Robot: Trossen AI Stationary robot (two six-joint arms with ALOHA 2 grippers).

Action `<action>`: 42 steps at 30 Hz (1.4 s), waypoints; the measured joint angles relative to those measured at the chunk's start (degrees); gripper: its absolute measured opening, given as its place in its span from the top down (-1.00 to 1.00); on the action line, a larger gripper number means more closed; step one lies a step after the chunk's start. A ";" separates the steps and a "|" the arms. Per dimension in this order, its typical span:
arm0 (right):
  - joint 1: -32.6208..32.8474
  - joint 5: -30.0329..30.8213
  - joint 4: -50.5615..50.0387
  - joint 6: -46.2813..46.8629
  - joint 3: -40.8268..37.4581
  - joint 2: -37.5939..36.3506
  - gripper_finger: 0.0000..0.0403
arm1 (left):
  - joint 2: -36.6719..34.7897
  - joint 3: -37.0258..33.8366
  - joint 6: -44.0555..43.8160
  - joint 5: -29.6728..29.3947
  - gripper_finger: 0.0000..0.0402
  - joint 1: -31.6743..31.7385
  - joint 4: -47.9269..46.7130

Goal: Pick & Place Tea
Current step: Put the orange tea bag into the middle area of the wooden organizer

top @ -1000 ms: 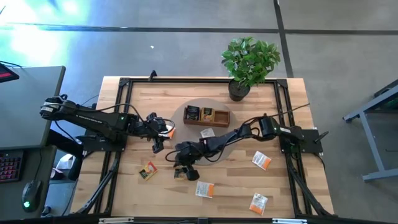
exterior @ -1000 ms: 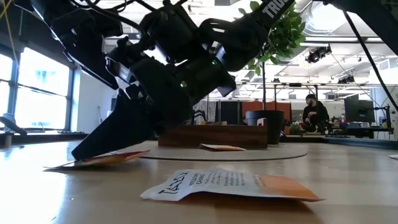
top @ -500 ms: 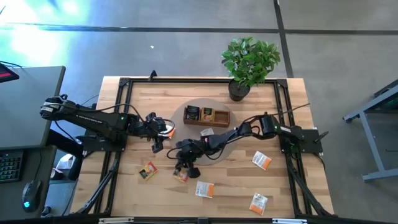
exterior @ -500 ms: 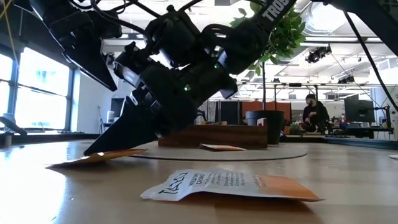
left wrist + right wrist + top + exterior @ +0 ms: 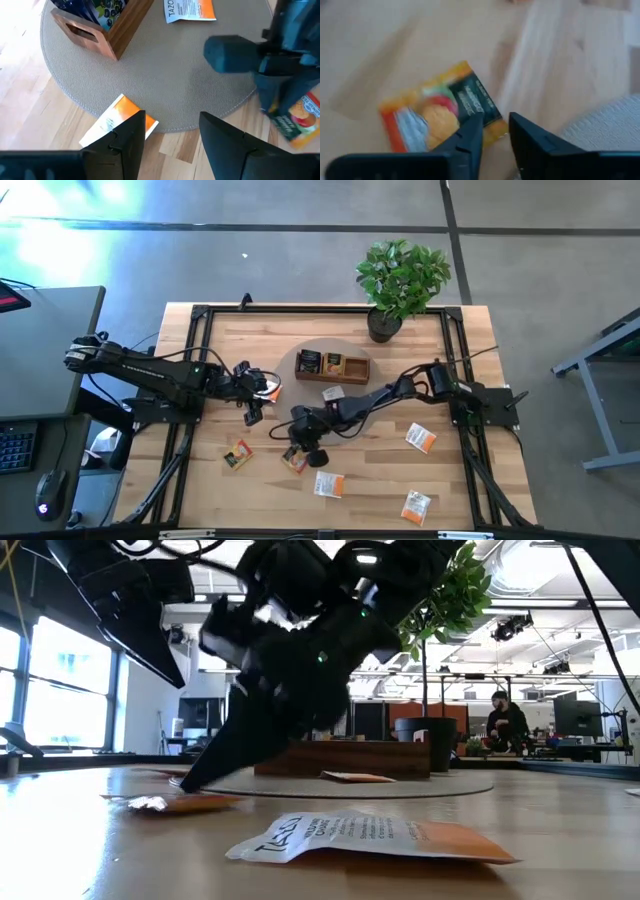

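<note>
Right pincer (image 5: 297, 452): raised since a second ago, fingers nearly shut at the yellow-orange sachet (image 5: 295, 461) edge, below the tray (image 5: 345, 378); grip uncertain. Left pincer (image 5: 172, 132): open.

We read "TAZO" on the white-and-orange sachet (image 5: 190, 10) lying on the grey round mat (image 5: 165, 75) in the left wrist view. In the low view the nearest sachet (image 5: 365, 836) carries the same dark logo at its white end, followed by lines of small print too fine for us to make out. White capitals, "TRO" as far as we can tell, ran along the dark arm (image 5: 440, 555) overhead a moment ago. The yellow-orange sachet (image 5: 442, 112) bears lettering we cannot read.
</note>
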 joint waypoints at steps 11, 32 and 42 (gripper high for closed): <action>1.05 6.07 0.34 -1.90 0.22 0.64 0.15 | 0.03 0.00 -0.06 0.03 0.09 0.02 0.29; -0.26 6.36 0.34 2.60 0.29 1.56 0.96 | 0.05 0.00 0.35 0.26 0.09 0.01 -0.06; -0.55 34.01 -18.60 -1.33 0.17 -11.16 0.97 | 0.05 0.00 0.45 0.20 0.09 0.00 -0.49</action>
